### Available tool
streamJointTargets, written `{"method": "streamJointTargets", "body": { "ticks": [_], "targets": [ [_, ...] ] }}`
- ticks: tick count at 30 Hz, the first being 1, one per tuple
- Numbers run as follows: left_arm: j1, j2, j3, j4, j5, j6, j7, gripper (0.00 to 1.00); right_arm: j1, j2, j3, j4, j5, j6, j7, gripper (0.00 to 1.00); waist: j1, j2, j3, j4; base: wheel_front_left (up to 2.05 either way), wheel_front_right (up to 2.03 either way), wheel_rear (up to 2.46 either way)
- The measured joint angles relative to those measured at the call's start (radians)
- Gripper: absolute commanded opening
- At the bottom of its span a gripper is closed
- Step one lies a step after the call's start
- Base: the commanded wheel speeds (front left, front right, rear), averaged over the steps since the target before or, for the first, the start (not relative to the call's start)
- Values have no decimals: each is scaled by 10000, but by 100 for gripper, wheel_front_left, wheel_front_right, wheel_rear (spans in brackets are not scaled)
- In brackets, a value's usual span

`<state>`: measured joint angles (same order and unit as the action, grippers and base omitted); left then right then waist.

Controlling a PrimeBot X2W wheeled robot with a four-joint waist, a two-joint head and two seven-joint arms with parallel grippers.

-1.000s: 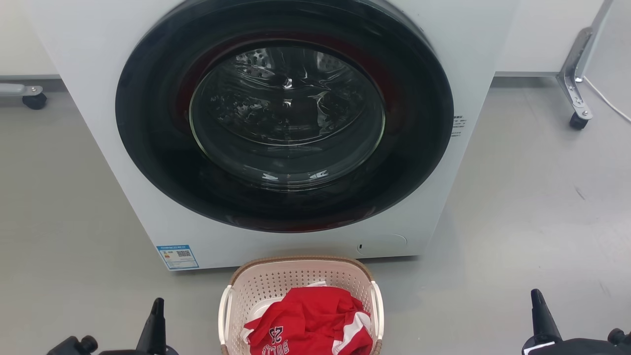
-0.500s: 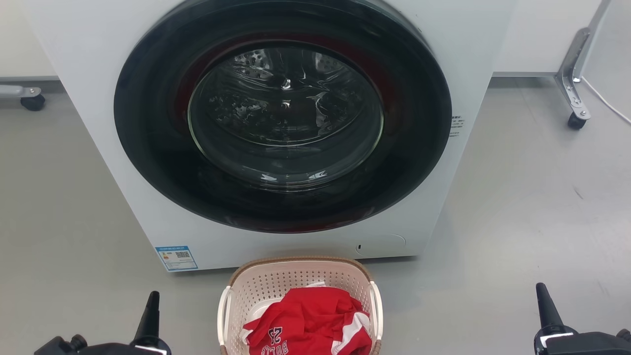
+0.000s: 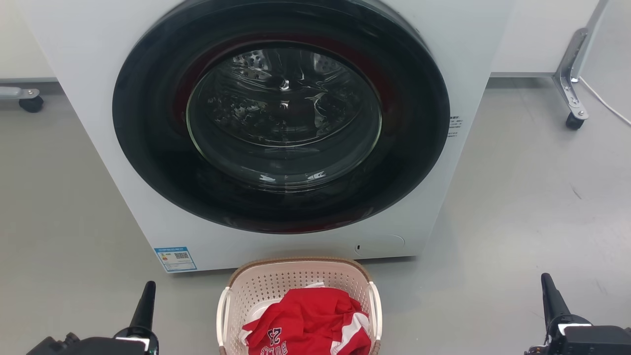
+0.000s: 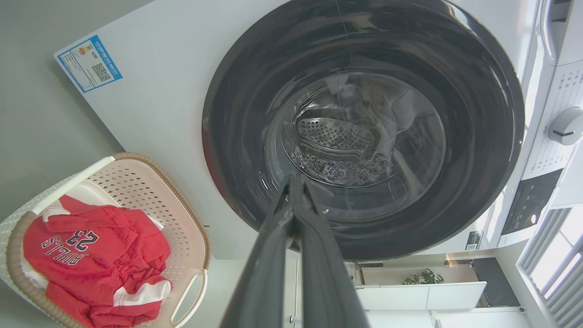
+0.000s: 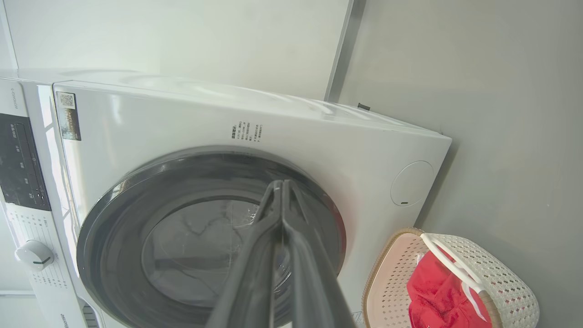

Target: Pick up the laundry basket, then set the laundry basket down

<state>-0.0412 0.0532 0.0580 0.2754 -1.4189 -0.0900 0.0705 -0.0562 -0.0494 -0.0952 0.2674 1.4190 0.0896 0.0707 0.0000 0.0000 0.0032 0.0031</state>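
The laundry basket [image 3: 296, 277] stands on the grey floor right in front of the washer, cream and perforated with a brown rim and white side handles. A red jersey [image 3: 310, 318] lies in it. The basket [image 4: 136, 182] sits lower left in the left wrist view, and the basket [image 5: 505, 278] sits lower right in the right wrist view. My left gripper [image 3: 147, 296] is shut and empty, well left of the basket. Far to the basket's right, my right gripper [image 3: 549, 291] is also shut and empty. In the wrist views both the left fingertips [image 4: 294, 180] and the right fingertips [image 5: 278, 184] meet, pointing at the washer door.
The white washer [image 3: 88, 98] with its closed dark round door [image 3: 281, 118] rises just behind the basket. Castered frame legs stand at the far right [image 3: 574, 121] and far left [image 3: 30, 103]. A white cable [image 3: 606, 106] runs across the floor at the right.
Both grippers have risen a little up the head view and spread slightly outward, away from the basket. The basket has stayed in place; the camera shifted a touch.
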Motion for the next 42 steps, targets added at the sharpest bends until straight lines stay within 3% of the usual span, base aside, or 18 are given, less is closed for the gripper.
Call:
{"method": "streamJointTargets", "body": {
  "ticks": [14,42],
  "targets": [
    [-386,-104,322,184,-1797,-339,431,0,-255,50,-368,313,1768,307,426,0,0,0,-15,-32,0,0,0],
    [-385,-113,324,205,-1818,-339,431,0,-363,54,-374,314,1779,307,426,0,0,0,-15,-32,0,0,0]
  ]
}}
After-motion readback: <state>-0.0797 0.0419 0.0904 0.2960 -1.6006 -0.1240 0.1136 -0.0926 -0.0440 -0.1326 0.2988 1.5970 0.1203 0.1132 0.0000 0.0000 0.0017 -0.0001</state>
